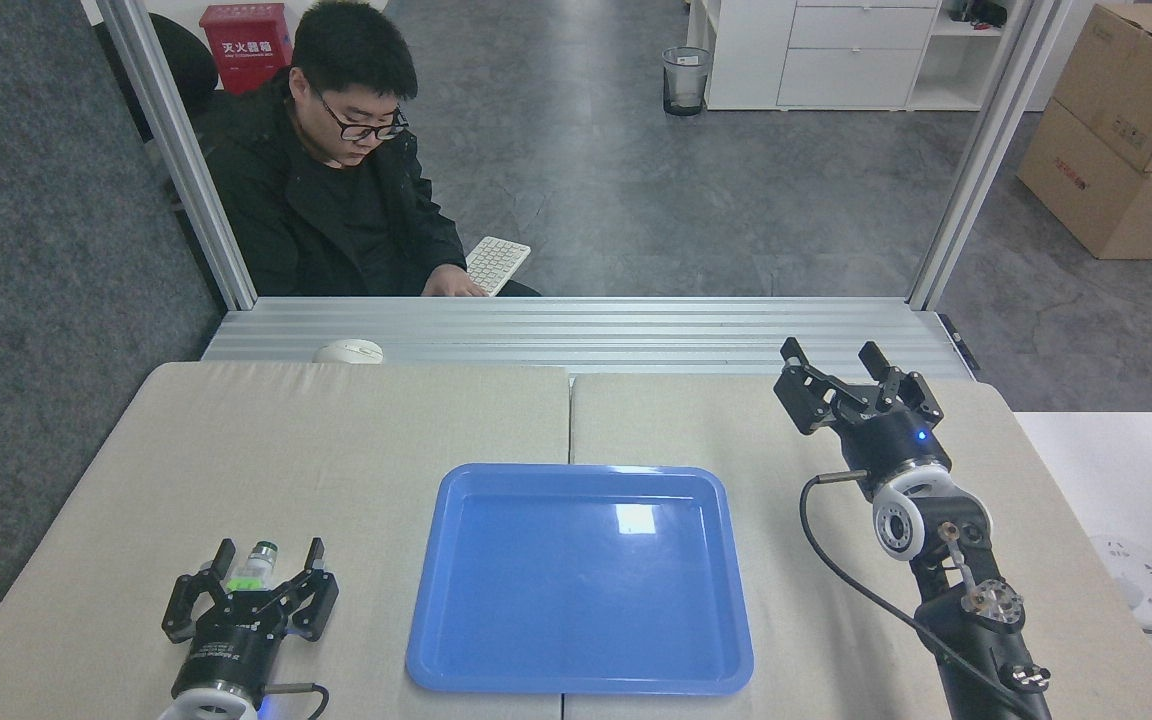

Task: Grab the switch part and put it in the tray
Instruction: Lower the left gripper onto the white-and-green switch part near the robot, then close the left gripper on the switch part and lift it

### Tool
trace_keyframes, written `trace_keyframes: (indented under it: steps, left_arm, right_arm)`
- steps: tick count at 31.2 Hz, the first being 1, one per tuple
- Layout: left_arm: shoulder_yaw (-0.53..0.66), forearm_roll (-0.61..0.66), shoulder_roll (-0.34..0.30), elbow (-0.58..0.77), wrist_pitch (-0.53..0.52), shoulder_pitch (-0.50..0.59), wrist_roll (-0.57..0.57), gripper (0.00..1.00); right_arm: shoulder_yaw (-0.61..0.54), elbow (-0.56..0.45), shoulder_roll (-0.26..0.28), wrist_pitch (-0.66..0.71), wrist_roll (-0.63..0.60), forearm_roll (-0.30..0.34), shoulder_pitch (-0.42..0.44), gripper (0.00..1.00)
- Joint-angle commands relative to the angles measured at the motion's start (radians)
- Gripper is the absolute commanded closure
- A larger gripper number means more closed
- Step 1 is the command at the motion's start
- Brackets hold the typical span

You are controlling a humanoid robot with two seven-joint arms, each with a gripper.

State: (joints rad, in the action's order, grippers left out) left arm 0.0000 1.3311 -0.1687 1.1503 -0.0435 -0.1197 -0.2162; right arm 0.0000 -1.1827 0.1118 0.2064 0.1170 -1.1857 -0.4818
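Note:
The switch part (254,566), white with a bright green middle, lies on the beige table at the near left. My left gripper (270,549) is open around it, one finger on each side, and neither finger touches it. The blue tray (581,600) sits in the middle of the table with nothing in it, a little to the right of the left gripper. Over the table's far right, my right gripper (830,350) is held open with nothing between its fingers.
A person in black (336,190) sits beyond the metal rail with a hand at a white keyboard (496,262). A white mouse (348,351) rests at the table's far left edge. A white power strip (1136,580) lies off the table's right side.

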Motion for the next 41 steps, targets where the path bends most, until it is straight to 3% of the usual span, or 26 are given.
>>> trace_keyframes:
  steps: [1,9,13,17,21,26,31,36,41]
  left_arm:
    - [0.009,0.003,-0.011,-0.109,0.001,0.009,-0.008,0.01]
    - [0.003,0.031,-0.023,-0.152,0.008,0.008,-0.069,0.05]
    - [0.003,0.077,-0.026,-0.175,0.014,0.005,-0.106,0.17]
    - [0.002,0.086,-0.026,-0.178,0.034,0.005,-0.112,0.34]
    - [0.002,0.086,-0.026,-0.178,0.037,0.005,-0.111,0.6]
    - [0.002,0.086,-0.026,-0.178,0.037,0.005,-0.109,0.75]
    - [0.002,0.086,-0.026,-0.176,0.036,0.002,-0.104,0.98]
    - [0.002,0.085,-0.028,-0.143,0.034,-0.006,-0.098,1.0]
    - [0.008,0.073,-0.04,0.066,0.022,-0.011,-0.083,1.0]
  right_arm:
    - [-0.025,0.0,0.0,-0.001,0.0,0.0,0.0,0.0]
    - [-0.025,0.0,0.0,-0.001,0.0,0.001,0.0,0.0]
    - [-0.025,0.0,0.0,-0.001,0.0,0.001,0.0,0.0]
    - [-0.025,0.0,0.0,-0.001,0.0,0.002,0.0,0.0]
    - [-0.025,0.0,0.0,-0.001,0.0,0.002,-0.001,0.0]
    - [-0.025,0.0,0.0,-0.001,0.0,0.002,-0.001,0.0]
    - [-0.026,0.0,0.0,-0.001,0.0,0.002,0.0,0.0]
    - [-0.026,0.0,0.0,-0.001,0.0,0.002,0.0,0.0]
    - [-0.026,0.0,0.0,-0.001,0.0,0.002,0.0,0.0]
